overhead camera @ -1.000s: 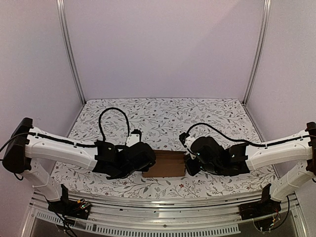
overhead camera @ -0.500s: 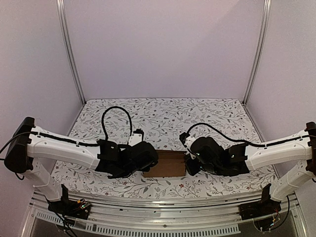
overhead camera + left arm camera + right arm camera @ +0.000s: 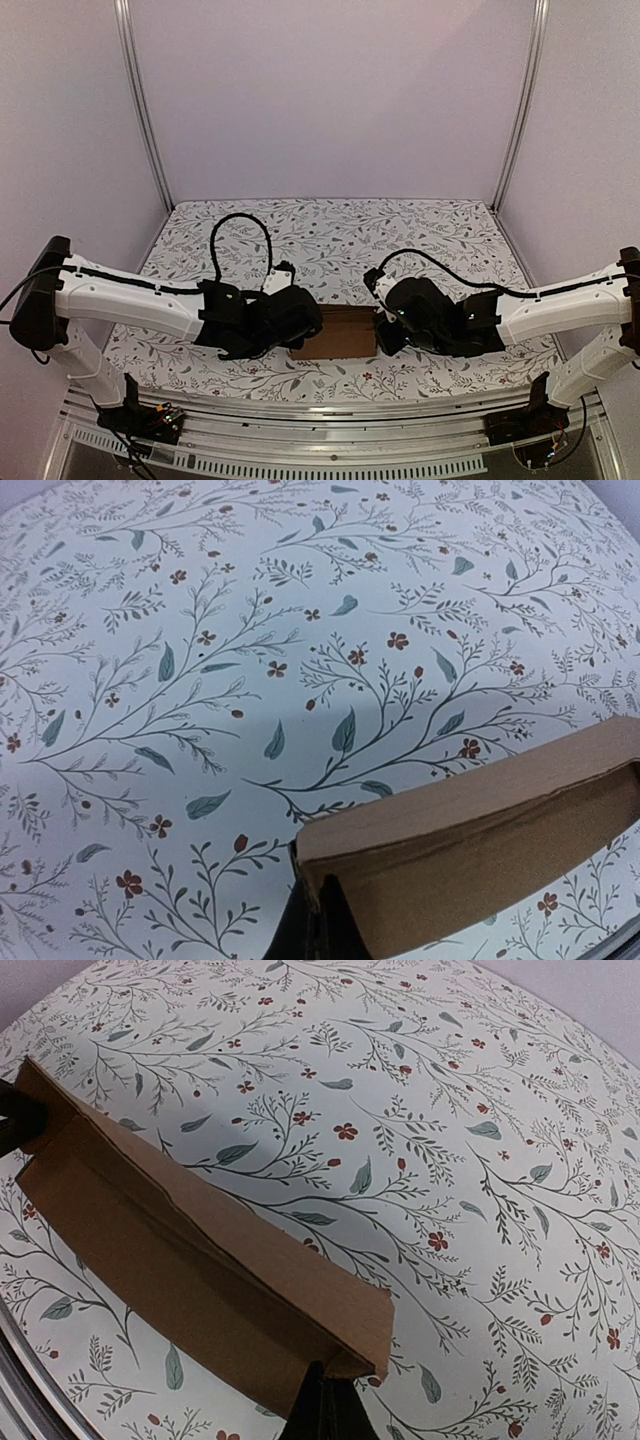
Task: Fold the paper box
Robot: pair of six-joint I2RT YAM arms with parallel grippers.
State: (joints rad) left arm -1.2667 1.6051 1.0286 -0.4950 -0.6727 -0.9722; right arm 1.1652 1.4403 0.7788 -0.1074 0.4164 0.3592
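Observation:
The paper box (image 3: pixel 335 333) is a plain brown cardboard piece, folded into a shallow long shape, held between my two grippers at the table's near middle. My left gripper (image 3: pixel 312 326) is shut on its left end. In the left wrist view the dark fingers (image 3: pixel 318 925) pinch the box's end wall (image 3: pixel 470 835) from below. My right gripper (image 3: pixel 384 335) is shut on the right end. In the right wrist view its fingers (image 3: pixel 330 1405) clamp the lower corner of the box (image 3: pixel 190 1250), which stretches away to the upper left.
The table wears a white cloth with a leaf and flower print (image 3: pixel 330 240). A metal rail (image 3: pixel 320 415) runs along the near edge. Frame posts (image 3: pixel 145 110) and pale walls close in the back and sides.
My left arm has shifted slightly to the right, toward the box. The box has barely moved. The right arm stays about where it was.

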